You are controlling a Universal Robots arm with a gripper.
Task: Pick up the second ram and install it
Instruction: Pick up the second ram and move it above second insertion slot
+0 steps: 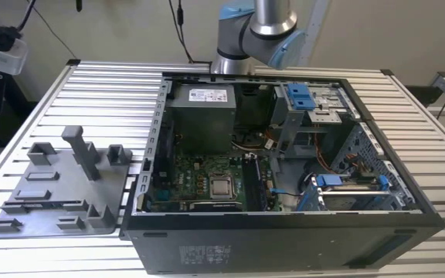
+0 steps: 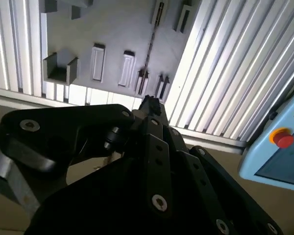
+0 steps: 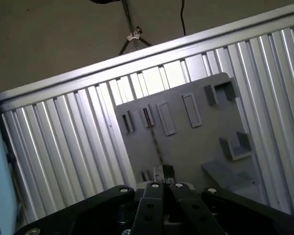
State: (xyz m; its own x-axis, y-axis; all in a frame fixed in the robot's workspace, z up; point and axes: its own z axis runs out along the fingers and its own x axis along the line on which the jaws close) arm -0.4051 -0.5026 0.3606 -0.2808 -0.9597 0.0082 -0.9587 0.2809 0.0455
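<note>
While the gripper [image 2: 149,104] hung well above the table [image 1: 106,98], you had its camera looking down on the grey fixture plate [image 2: 112,29], and that is where the second ram [image 2: 154,36] sat. In the second wrist view it stood on edge in a slot of the plate, well apart from the gripper and beyond its tip. Its long axis ran almost straight away from that tip, so one end pointed back at you. The first wrist view gave the same lie: the second ram [image 3: 157,147] ran as a thin line over the plate [image 3: 196,142] toward the gripper [image 3: 162,172].

You held the gripper clenched in both wrist views, its tips drawn together, and I could make out nothing between them. I judged it empty, with the stick not yet picked up.

Seen edge-on, the stick was a long, narrow, dark strip with a faint green-brown tint. Its flat faces and chips were turned out of sight, so I could not say which way they faced. A thing that thin, gripped by its faces, would leave you little room for misalignment across its width.

In the exterior view, the plate [image 1: 68,185] lay on the table at that view's left, just beside the open computer case [image 1: 284,215].
</note>
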